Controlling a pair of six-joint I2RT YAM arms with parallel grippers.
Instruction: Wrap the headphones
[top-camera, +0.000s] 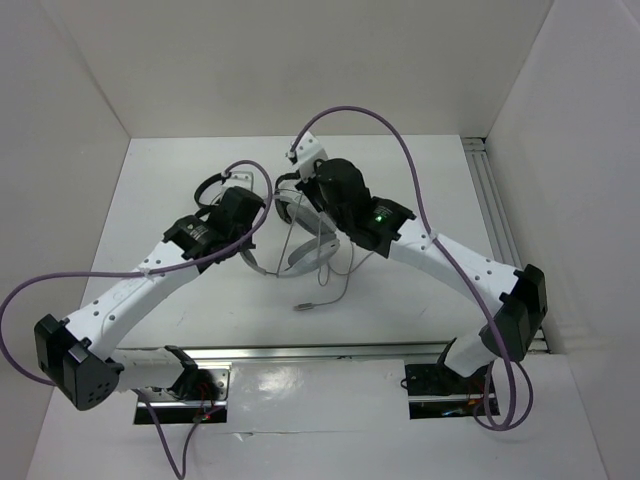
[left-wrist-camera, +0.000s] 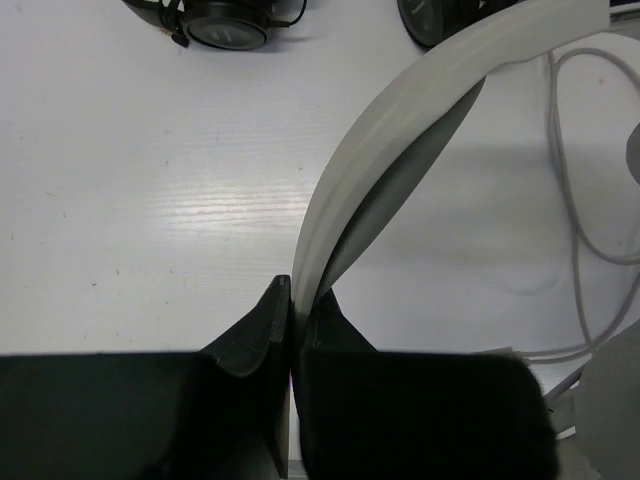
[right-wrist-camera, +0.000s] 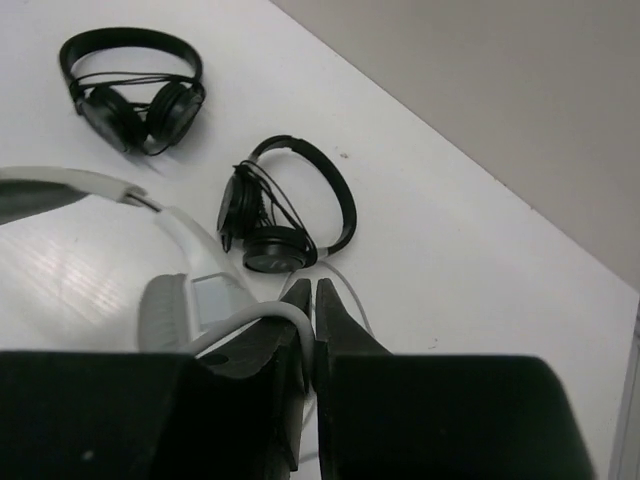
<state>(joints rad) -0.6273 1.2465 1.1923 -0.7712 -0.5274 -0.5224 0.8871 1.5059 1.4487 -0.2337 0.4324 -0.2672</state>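
The light grey-white headphones (top-camera: 303, 255) hang between my two grippers near the table's middle. My left gripper (left-wrist-camera: 293, 300) is shut on the middle of the wide headband (left-wrist-camera: 400, 130); in the top view it (top-camera: 253, 228) sits left of the headphones. My right gripper (right-wrist-camera: 312, 300) is shut on the thin grey cable (right-wrist-camera: 250, 325), beside a padded cup (right-wrist-camera: 170, 310); in the top view it (top-camera: 298, 198) is above the headphones. The cable (top-camera: 340, 285) loops down to its plug (top-camera: 305, 307) on the table. It also shows in the left wrist view (left-wrist-camera: 575, 220).
Two small black on-ear headphones lie on the table behind, one far left (right-wrist-camera: 130, 90) and one nearer (right-wrist-camera: 285, 215). White walls enclose the table. An aluminium rail (top-camera: 490, 200) runs along the right side and another (top-camera: 320, 352) along the near edge.
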